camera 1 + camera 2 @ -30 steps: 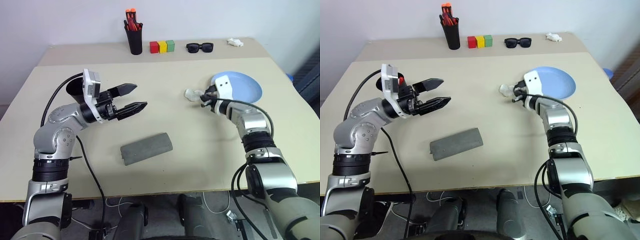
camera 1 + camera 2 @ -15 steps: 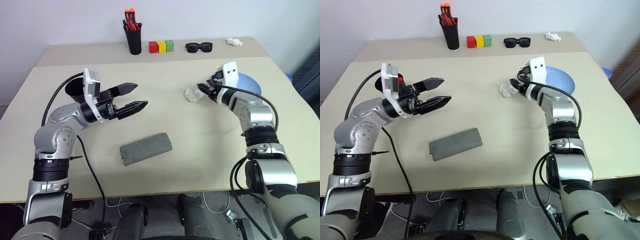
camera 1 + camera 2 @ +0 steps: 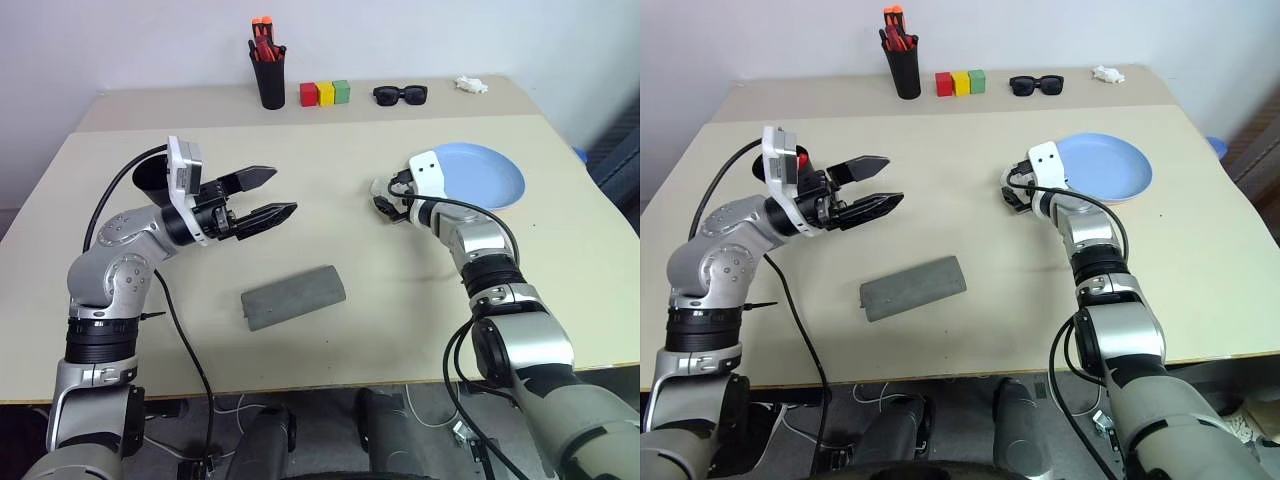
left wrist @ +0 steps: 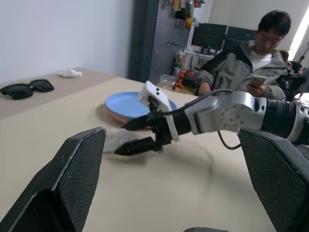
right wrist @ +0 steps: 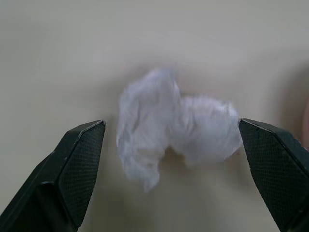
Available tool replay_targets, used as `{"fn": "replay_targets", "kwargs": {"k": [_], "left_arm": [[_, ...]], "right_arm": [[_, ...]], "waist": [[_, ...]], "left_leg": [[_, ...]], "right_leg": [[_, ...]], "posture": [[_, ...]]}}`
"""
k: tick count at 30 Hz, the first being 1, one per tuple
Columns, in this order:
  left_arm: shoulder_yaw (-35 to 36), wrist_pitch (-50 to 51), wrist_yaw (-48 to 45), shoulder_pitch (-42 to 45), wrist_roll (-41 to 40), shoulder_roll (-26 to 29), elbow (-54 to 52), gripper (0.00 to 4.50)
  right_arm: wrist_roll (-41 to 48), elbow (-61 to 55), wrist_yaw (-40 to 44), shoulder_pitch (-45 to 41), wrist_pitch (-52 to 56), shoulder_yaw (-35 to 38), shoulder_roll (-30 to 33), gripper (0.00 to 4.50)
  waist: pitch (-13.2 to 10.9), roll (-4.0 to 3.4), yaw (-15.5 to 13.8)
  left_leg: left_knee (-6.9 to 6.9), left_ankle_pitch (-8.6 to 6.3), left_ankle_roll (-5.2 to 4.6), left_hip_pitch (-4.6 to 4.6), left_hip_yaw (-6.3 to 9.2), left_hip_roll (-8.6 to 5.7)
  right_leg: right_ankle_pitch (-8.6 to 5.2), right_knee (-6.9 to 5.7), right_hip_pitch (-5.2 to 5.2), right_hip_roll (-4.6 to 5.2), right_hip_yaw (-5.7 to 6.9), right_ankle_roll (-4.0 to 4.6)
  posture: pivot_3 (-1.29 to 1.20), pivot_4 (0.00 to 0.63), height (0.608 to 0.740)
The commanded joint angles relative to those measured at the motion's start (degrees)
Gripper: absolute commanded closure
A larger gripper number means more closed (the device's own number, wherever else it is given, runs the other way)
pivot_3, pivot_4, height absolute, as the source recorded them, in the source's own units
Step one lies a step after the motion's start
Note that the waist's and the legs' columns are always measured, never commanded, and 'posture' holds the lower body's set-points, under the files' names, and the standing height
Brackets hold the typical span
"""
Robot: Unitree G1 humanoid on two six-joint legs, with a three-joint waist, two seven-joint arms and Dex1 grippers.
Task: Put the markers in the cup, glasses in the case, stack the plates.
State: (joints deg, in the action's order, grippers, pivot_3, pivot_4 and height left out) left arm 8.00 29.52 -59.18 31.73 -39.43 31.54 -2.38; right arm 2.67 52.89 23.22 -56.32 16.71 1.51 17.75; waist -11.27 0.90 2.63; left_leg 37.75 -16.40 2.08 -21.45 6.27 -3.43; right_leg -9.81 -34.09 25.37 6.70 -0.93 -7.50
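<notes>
White and crumpled: looking at a soft wad (image 5: 174, 130) resting on the table (image 3: 340, 240), just beside the blue plate (image 3: 490, 175). Seeing the right gripper (image 3: 386, 204) spread wide to either side of that wad, pinching nothing. Seeing the left gripper (image 3: 282, 191) likewise spread and empty, hanging above the table between the black cup (image 3: 148, 178) and the grey case (image 3: 293, 296).

Finding the blue plate sitting on a pink plate (image 4: 126, 116) toward the table's right side, showing only a thin pink rim beneath. Judging both as stiff, smooth, likely slippery and somewhat breakable; taking hold at the rim, one finger under and one over, probably serving best. Finding the case lying shut near the table's front, well apart from both grippers. Judging it as light, felt-skinned, offering good friction and a little give; gripping across its narrow width near the middle, probably keeping it from swinging. Judging the wad as nearly weightless and squashy, needing only a light pinch at its bulk.
</notes>
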Motion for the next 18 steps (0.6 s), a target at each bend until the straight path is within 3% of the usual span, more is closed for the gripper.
{"fn": "replay_targets", "kwargs": {"k": [1,8,9,12,18], "left_arm": [[1.25,-0.38,-0.20,0.05,-0.94,0.45,-1.50,0.00],[1.23,-0.37,-0.35,0.34,-0.82,0.61,-1.26,0.00],[1.25,-0.29,-0.32,0.35,-0.81,0.68,-1.33,0.00],[1.36,0.31,0.10,0.41,-1.10,0.82,-2.06,0.00],[1.34,1.30,1.31,0.34,-1.29,0.81,-3.45,0.00]], "right_arm": [[1.57,4.52,-2.57,-4.73,-4.00,3.21,-0.73,0.02],[0.79,11.65,-3.13,-7.25,-8.37,4.11,-2.03,0.02],[0.33,12.22,-2.77,-7.29,-8.91,3.74,-2.11,0.26],[-0.29,13.34,-2.27,-7.22,-9.19,3.30,-2.26,1.34],[-0.64,13.86,-2.24,-7.05,-10.07,3.51,-2.17,4.46]], "waist": [[0.00,0.00,0.06],[0.00,0.00,0.05],[0.00,0.00,0.06],[0.00,0.00,0.10],[0.00,0.00,0.13]], "left_leg": [[0.00,0.00,0.00,0.01,0.00,0.00],[-0.03,0.00,0.00,0.01,0.01,0.00],[-0.03,0.00,0.00,0.01,0.00,0.00],[-0.03,0.00,0.01,0.01,0.00,0.00],[-0.03,0.01,0.01,0.02,0.01,0.00]], "right_leg": [[0.00,0.00,0.00,0.00,0.00,0.00],[0.00,0.01,0.00,-0.01,0.00,0.00],[0.00,0.01,0.00,-0.01,0.00,0.00],[0.00,0.01,0.00,-0.01,0.00,0.00],[0.00,0.00,0.00,-0.01,0.00,0.00]], "posture": [[0.00,0.150,0.740],[0.00,0.150,0.740],[0.00,0.150,0.740],[0.00,0.150,0.740],[0.00,0.150,0.740]]}}
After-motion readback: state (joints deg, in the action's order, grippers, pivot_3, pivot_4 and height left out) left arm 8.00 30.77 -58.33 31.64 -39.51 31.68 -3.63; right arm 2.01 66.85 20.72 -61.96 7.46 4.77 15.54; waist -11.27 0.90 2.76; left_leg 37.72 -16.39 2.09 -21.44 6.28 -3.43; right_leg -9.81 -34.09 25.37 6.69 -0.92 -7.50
